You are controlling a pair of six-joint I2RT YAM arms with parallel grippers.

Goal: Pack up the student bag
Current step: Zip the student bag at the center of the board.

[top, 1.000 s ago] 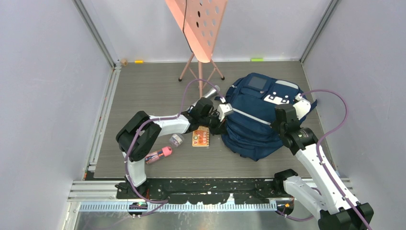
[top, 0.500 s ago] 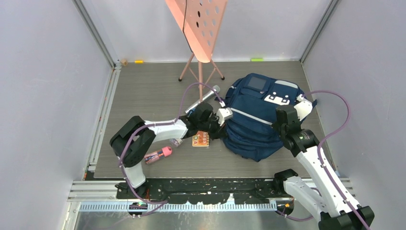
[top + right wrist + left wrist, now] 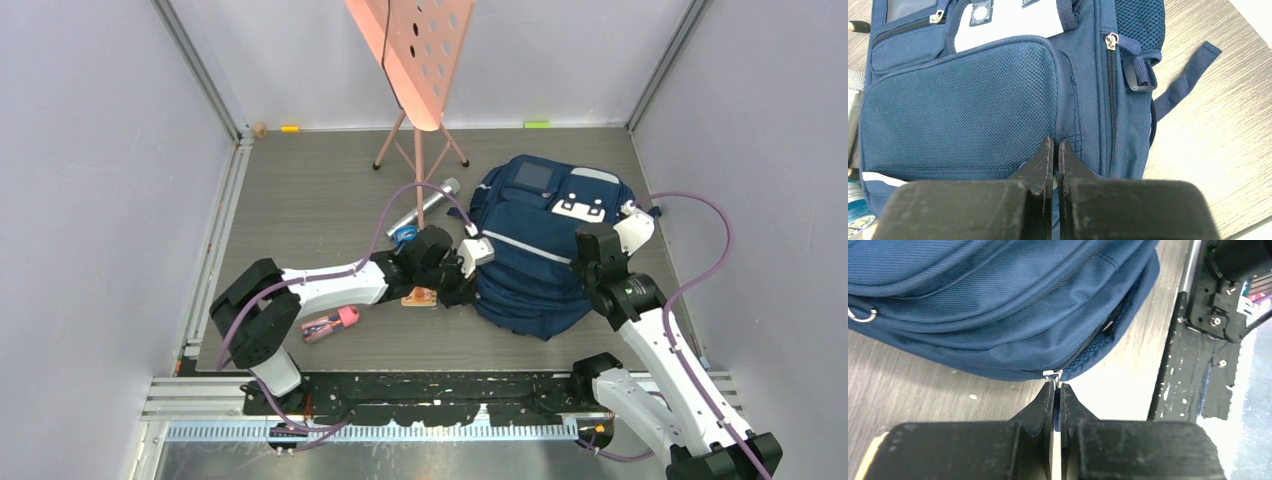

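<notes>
Pinching a zipper pull [image 3: 1053, 375] on the near left edge of the student bag [image 3: 540, 262], right of centre, with left gripper [image 3: 1056, 390] clamped, right gripper [image 3: 1054, 150] closed against its mesh pocket [image 3: 958, 110]; packing seemingly unstarted, silver microphone [image 3: 425, 205] and pink-capped tube [image 3: 332, 322] outside.

You look into a booth with three plain, pale lilac walls: left wall [image 3: 100, 200], back wall [image 3: 560, 60], right wall [image 3: 770, 150]. A metal post [image 3: 195, 65] rises in each back corner. The grey wood-grain floor [image 3: 300, 190] is evenly lit. A pink perforated stand [image 3: 415, 60] on tripod legs sits at the back. A yellow tag [image 3: 290, 128] and a green tag [image 3: 537, 124] lie by the back wall. A black plate [image 3: 440, 385] and a silver rail [image 3: 400, 430] run along your near edge.
</notes>
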